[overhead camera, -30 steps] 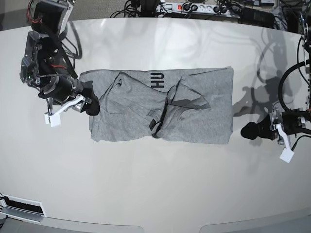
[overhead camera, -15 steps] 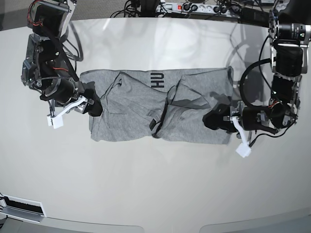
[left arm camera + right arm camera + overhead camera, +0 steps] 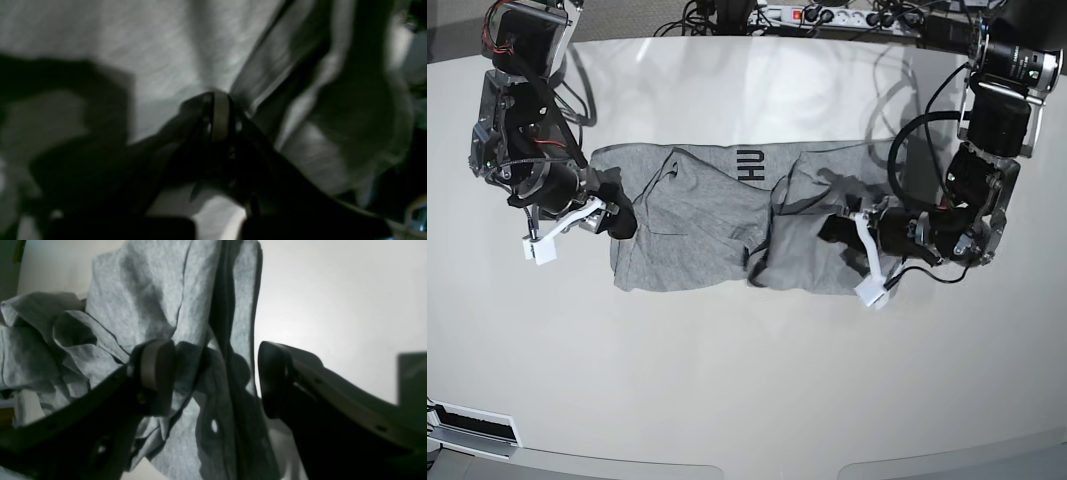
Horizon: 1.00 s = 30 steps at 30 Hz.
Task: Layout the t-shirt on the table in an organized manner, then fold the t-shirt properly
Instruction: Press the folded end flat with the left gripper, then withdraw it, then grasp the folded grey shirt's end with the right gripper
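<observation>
Grey t-shirt (image 3: pixel 717 225) lies crumpled on the white table (image 3: pixel 747 380) — black letters face up. Left gripper (image 3: pixel 839 228) is closed, sweeping over the shirt's cloth. Right gripper (image 3: pixel 215 376) stands wide open over the opposite edge — holding nothing.

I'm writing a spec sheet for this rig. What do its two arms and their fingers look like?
Both are black, blocky arms with exposed black cables and some red wiring on the right arm. The right gripper and left gripper have black fingers with dark pads, plus a white bracket alongside each.
</observation>
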### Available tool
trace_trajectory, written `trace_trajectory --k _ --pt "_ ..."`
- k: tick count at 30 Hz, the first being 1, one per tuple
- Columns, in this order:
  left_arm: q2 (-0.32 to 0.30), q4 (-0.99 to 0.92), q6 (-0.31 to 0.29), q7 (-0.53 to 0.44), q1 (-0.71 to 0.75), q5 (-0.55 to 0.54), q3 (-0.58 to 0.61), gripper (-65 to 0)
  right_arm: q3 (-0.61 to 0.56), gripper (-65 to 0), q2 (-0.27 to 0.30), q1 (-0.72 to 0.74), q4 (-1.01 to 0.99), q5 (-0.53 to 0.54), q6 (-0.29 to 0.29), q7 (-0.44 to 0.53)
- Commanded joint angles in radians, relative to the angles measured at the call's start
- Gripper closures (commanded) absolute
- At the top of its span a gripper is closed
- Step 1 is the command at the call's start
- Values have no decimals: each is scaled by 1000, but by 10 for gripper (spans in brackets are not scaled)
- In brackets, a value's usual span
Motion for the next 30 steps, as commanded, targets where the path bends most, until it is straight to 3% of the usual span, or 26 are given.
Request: trace_trajectory --k 1,6,11,13,16,21,26,30 --pt "-6 32 -11 11 -26 -81 -5 0 2 -407 9 16 10 10 8 4" --pt "7 62 -11 109 -24 -322 -5 0 2 -407 9 16 10 8 8 4" --pt "58 63 -11 199 -21 -342 -5 0 2 -407 9 23 10 11 24 8" --pt "53 63 -11 254 -31 -410 -8 0 2 -407 11 33 10 11 31 2" --pt "15 63 -11 275 -57 -489 -48 0 2 -407 34 55 13 11 31 -20" --pt "-82 63 -11 272 -77 -486 -208 0 2 -407 80 69 13 1 -18 -32" --pt "-182 62 -11 272 -69 -440 -348 0 2 -407 75 66 12 60 3 -82" --pt "-258 62 -11 270 -35 -436 -385 0 2 -407 45 56 11 89 31 -91"
